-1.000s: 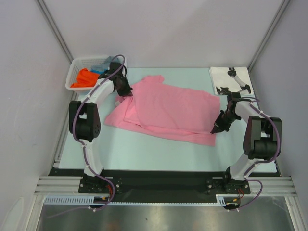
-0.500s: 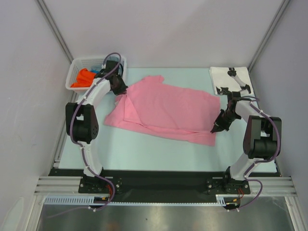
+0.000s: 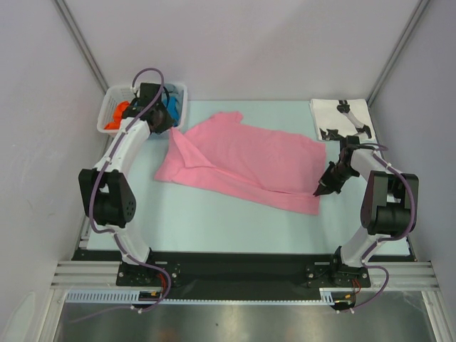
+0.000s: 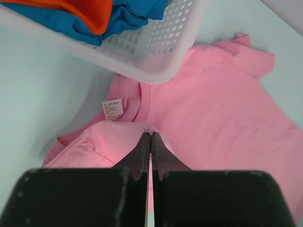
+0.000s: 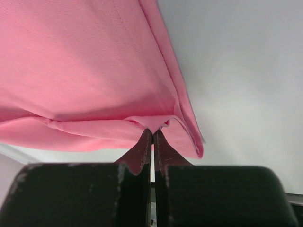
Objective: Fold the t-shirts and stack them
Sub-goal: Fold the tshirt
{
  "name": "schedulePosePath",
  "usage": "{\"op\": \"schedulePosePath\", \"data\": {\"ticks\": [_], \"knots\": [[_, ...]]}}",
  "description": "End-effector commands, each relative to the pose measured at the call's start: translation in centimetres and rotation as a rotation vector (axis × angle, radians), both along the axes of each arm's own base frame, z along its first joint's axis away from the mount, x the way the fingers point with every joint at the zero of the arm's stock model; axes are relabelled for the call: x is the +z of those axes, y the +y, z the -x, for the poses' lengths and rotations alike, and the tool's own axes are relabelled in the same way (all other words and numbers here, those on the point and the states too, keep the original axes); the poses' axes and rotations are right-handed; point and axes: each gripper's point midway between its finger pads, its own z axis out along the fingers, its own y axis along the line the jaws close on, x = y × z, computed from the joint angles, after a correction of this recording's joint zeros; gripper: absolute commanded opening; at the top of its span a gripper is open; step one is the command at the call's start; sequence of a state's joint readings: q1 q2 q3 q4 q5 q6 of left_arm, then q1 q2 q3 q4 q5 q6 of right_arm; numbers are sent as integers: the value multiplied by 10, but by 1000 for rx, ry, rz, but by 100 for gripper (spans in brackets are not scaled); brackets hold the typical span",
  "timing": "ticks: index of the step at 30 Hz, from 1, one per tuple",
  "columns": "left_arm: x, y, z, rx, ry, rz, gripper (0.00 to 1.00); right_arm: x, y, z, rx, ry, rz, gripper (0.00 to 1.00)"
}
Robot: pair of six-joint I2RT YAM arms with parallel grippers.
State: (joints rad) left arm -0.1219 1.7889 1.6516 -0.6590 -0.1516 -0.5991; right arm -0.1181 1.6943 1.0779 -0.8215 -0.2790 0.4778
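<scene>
The pink t-shirt (image 3: 246,160) lies spread across the middle of the table, its left part doubled over. My left gripper (image 3: 171,132) is shut on a pinch of its left edge next to the basket; the wrist view shows the closed tips (image 4: 150,135) in pink cloth (image 4: 213,104) below the collar label (image 4: 113,109). My right gripper (image 3: 318,191) is shut on the shirt's right hem corner (image 5: 152,129). Orange (image 3: 118,114) and blue (image 3: 173,110) shirts lie in the basket. A folded white shirt with black print (image 3: 342,117) lies at the far right.
The white lattice basket (image 3: 108,107) stands at the far left corner, its rim right beside my left wrist (image 4: 156,61). Grey walls and metal frame posts close in the table on three sides. The arm bases sit on the black rail at the near edge.
My left gripper has risen and moved back-left toward the basket, pulling the shirt's left edge with it. The right gripper has stayed put, holding the hem.
</scene>
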Motion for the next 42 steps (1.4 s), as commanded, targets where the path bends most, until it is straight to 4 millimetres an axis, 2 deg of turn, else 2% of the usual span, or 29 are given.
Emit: {"op": "schedulePosePath", "data": {"ticks": [1, 2, 9, 13, 19, 22, 34, 38, 39, 40, 42], "knots": [[24, 7, -8, 2, -65, -27, 0, 10, -2, -16, -10, -47, -5, 0], [17, 6, -8, 2, -46, -25, 0, 11, -2, -16, -13, -48, -4, 0], [6, 8, -9, 1, -21, -36, 0, 28, 0, -17, -34, -123, -22, 0], [-6, 2, -15, -15, -6, -17, 0, 18, 3, -17, -39, -99, -40, 0], [-28, -7, -21, -58, 58, -1, 0, 11, 3, -28, -60, -92, -66, 0], [-32, -8, -23, -63, 67, 0, 0, 9, 1, -31, -69, -82, -69, 0], [-25, -9, -33, -67, 26, -1, 1, 3, -11, -39, -112, -80, -73, 2], [-17, -15, -37, -127, 6, -15, 17, 2, -20, -45, -114, -90, -58, 11], [-14, -14, -35, -132, 5, -27, 23, 1, -22, -45, -107, -88, -57, 18], [-12, -13, -34, -133, 5, -40, 38, 2, -24, -45, -104, -91, -50, 23], [-5, -10, -28, -138, 12, -78, 46, 8, -29, -42, -89, -82, -28, 35]]}}
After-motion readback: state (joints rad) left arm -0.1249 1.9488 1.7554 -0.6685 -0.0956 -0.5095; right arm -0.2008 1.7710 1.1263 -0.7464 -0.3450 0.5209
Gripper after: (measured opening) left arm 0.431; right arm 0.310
